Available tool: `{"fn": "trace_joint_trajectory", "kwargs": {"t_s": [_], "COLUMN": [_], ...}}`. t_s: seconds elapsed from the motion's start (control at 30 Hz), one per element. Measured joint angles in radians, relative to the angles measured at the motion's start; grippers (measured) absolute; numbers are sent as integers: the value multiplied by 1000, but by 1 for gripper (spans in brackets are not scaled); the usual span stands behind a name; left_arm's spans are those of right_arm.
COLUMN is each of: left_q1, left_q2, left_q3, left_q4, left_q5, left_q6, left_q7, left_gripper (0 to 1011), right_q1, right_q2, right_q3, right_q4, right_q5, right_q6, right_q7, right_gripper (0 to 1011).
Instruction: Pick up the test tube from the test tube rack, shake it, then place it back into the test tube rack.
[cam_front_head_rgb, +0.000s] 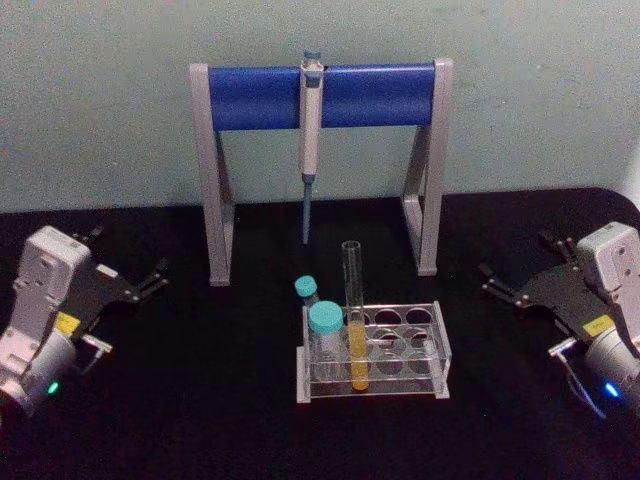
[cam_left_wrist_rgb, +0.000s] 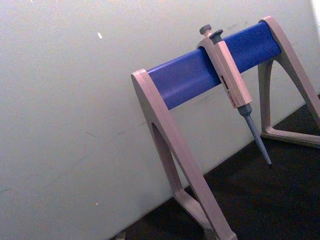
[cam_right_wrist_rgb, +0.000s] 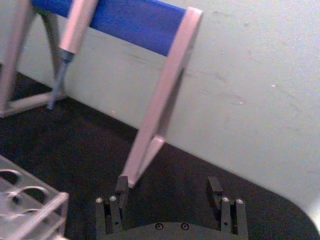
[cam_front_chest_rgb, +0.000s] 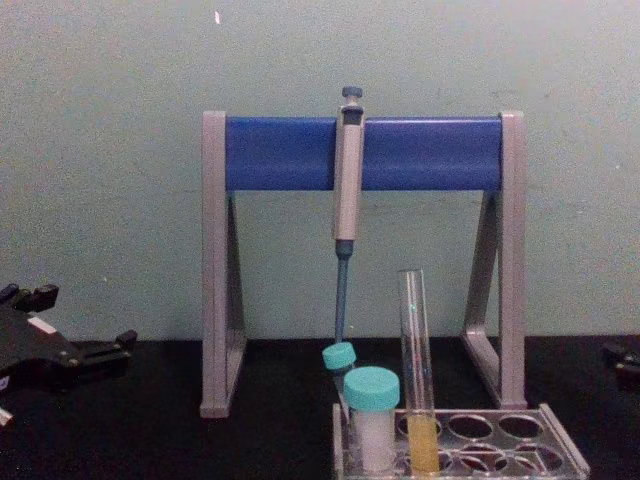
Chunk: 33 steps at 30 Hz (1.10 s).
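Note:
The test tube (cam_front_head_rgb: 352, 290) stands upright in a front hole of the test tube rack (cam_front_head_rgb: 438, 345) at the table's middle, with yellow-orange liquid in its lower part. The chest view shows the test tube (cam_front_chest_rgb: 414, 340) rising well above the rack (cam_front_chest_rgb: 562, 448). My left gripper (cam_front_head_rgb: 125, 252) rests open at the left of the table, far from the rack, and appears again in the chest view (cam_front_chest_rgb: 78, 318). Far right, my right gripper (cam_front_head_rgb: 520, 258) is open and holds nothing. In its wrist view the right gripper (cam_right_wrist_rgb: 168, 187) has spread fingers, with a corner of the rack (cam_right_wrist_rgb: 30, 205) nearby.
Two teal-capped white tubes (cam_front_head_rgb: 324, 322) (cam_front_head_rgb: 306, 288) stand in the rack just left of the test tube. Behind the rack is a grey-and-blue pipette stand (cam_front_head_rgb: 260, 97) with a grey pipette (cam_front_head_rgb: 311, 130) hanging on it. Black tabletop lies open on both sides of the rack.

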Motion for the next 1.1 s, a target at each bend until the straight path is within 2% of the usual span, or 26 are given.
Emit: {"fn": "trace_joint_trajectory", "kwargs": {"t_s": [0.1,0.4,0.43,0.53,0.67,1.1], "left_q1": [0,0,0,0,0,0], "left_q2": [0,0,0,0,0,0], "left_q3": [0,0,0,0,0,0], "left_q4": [0,0,0,0,0,0], "left_q5": [0,0,0,0,0,0], "left_q6": [0,0,0,0,0,0], "left_q7": [0,0,0,0,0,0], "left_gripper": [1001,1001,1001,1001,1001,1001], "right_q1": [-17,-83,-83,-95,-97,-82], "right_q2": [0,-17,-17,-28,-37,-60], "right_q3": [7,31,31,32,31,14], "right_q4": [-24,-121,-121,-144,-158,-191], "right_q5": [18,118,118,157,191,255], "right_q6": [10,30,30,51,81,171], "right_q7": [18,116,116,161,207,352], "right_gripper": [1000,1000,1000,1000,1000,1000]}}
